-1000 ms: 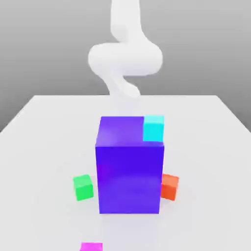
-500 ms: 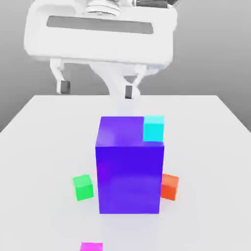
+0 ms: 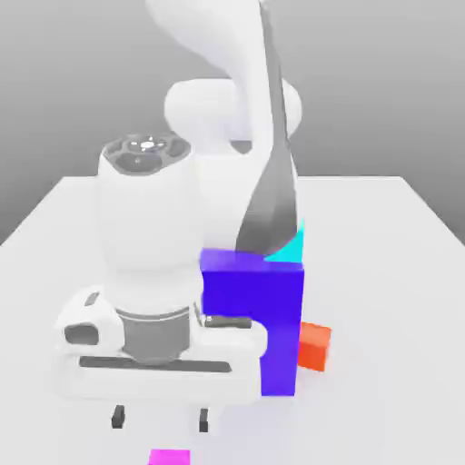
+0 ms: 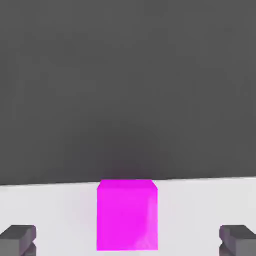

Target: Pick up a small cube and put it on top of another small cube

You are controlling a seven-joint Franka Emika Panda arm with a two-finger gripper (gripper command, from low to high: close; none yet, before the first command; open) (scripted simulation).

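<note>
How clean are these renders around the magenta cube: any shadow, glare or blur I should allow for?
Exterior view: flat, even light, soft-edged render; the magenta cube is cut by the frame edge below the open tool. Hand view: the magenta cube is sharp, faint sheen on its face, no hard shadow on the white table; dark grey background.

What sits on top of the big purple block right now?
A cyan cube sits on the purple block at its near corner, toward the exterior view's right. The arm covers most of the cube and the rest of the block's top.
</note>
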